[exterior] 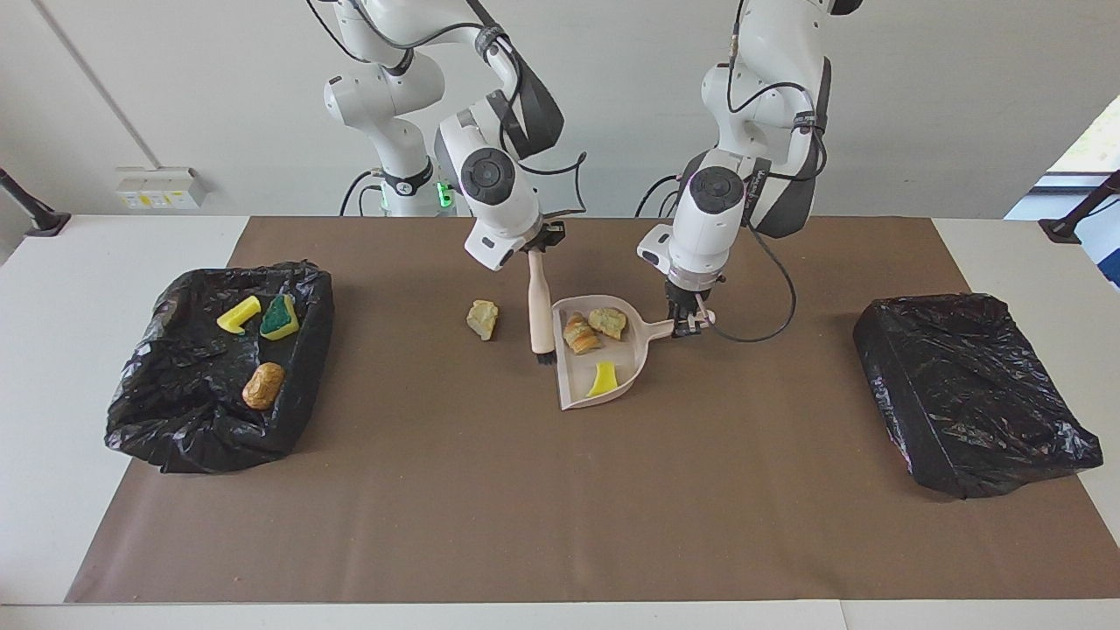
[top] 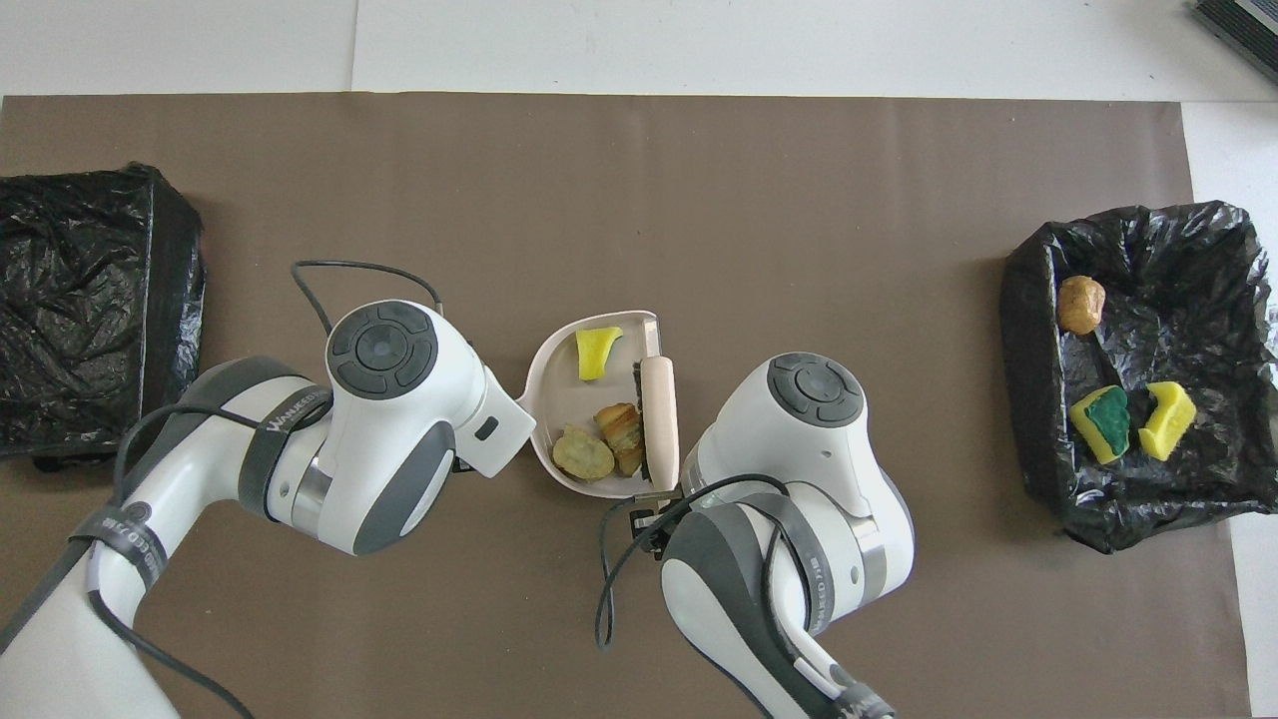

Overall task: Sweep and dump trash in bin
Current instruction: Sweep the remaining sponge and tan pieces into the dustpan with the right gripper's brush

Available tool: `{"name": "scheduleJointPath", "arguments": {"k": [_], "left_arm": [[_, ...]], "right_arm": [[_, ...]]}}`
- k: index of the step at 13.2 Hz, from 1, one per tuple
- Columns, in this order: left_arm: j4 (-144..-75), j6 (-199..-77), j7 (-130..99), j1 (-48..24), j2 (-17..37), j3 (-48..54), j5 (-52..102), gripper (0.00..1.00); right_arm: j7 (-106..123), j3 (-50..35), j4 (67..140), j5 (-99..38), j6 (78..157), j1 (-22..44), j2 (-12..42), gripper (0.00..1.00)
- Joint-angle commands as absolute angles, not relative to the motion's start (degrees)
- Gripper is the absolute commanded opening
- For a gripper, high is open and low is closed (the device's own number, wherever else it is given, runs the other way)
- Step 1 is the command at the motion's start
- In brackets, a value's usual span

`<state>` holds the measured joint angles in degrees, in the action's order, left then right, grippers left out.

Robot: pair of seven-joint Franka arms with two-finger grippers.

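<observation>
A plain off-white wall (exterior: 919, 105) rises past a white table (exterior: 52, 350) covered by a broad brown mat (exterior: 542, 490). A white socket box (exterior: 159, 187) sits low on the wall; daylight enters a window corner (exterior: 1089, 144).

Probably a robotics lab: two arms (exterior: 490, 175) bolted at a plain table (exterior: 52, 367).

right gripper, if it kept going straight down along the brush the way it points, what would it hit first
Probably the brown mat right at the open lip of the dustpan. The right gripper points steeply down along the brush, whose bristles sit beside that lip, though depth is hard to judge.
</observation>
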<state>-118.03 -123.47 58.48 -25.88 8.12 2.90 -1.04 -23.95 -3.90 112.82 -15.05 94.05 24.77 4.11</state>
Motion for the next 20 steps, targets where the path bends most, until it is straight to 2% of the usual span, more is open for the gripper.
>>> {"name": "scheduleJointPath", "arguments": {"k": [1,4,8,12,16,20], "left_arm": [[-120.32,-124.98,57.04,-26.81,6.68,2.29,-2.02,0.0],[-120.32,-124.98,57.04,-26.81,6.68,2.29,-2.02,0.0],[-120.41,-124.98,57.04,-26.81,6.68,2.29,-2.02,0.0],[-120.41,-125.07,57.04,-26.72,6.68,2.29,-2.02,0.0],[-120.41,-125.07,57.04,-26.72,6.68,2.29,-2.02,0.0],[-120.41,-125.16,57.04,-26.46,6.68,2.29,-2.02,0.0]], "right_arm": [[-31.88,-4.48,121.16,-10.29,92.9,24.43,-2.17,0.0],[-34.35,-4.48,130.49,-5.99,93.42,23.47,-7.9,0.0],[-32.97,-4.57,138.24,-5.19,99.48,21.63,-12.12,0.0],[-32.26,-5.01,140.1,-6.41,106.51,22.5,-8.01,0.0],[-24.89,-5.01,139.22,-18.61,110.74,24.6,-6.16,0.0],[-20.58,-5.1,137.11,-29.4,115.29,29.6,-4.58,0.0]]}}
